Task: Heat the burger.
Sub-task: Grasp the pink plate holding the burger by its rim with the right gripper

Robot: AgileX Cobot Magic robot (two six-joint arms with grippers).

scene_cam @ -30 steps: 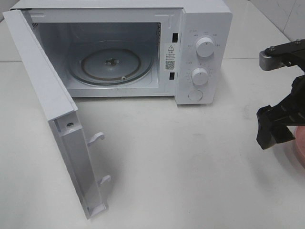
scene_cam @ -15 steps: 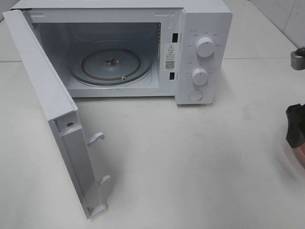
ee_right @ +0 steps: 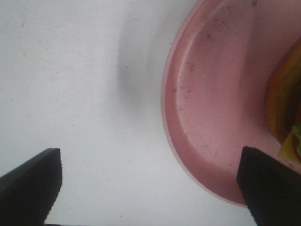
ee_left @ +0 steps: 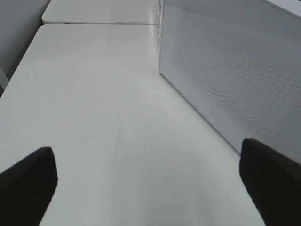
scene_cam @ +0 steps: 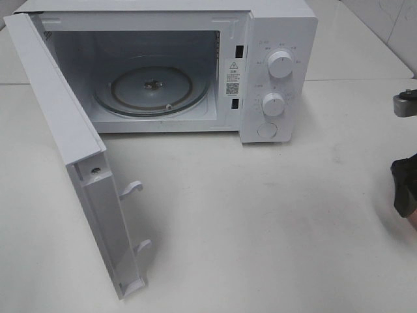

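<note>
Two grippers, both spread wide, both pinching nothing. First the left gripper (ee_left: pixel 150 188): dark fingertips far apart, high over the white tabletop (ee_left: pixel 94 117), just beside the dotted panel of the open microwave door (ee_left: pixel 235 70), touching neither. Then the right gripper (ee_right: pixel 150 188): out at the right edge of the tabletop, one fingertip over white surface, the other over the rim of the round pink plate (ee_right: pixel 211 117). Contact with that rim impossible to tell. And the burger (ee_right: pixel 284 108), sitting on that plate, just a sliver visible past the right fingertip: golden bun, green lettuce, yellow cheese. Over at the white microwave (scene_cam: pixel 273 39): door swung wide, glass turntable (scene_cam: pixel 153 88) inside, two knobs (scene_cam: pixel 280 64) above a round button. Warning-triangle sticker (scene_cam: pixel 232 77) with a QR code on the frame; print too small to read.
</note>
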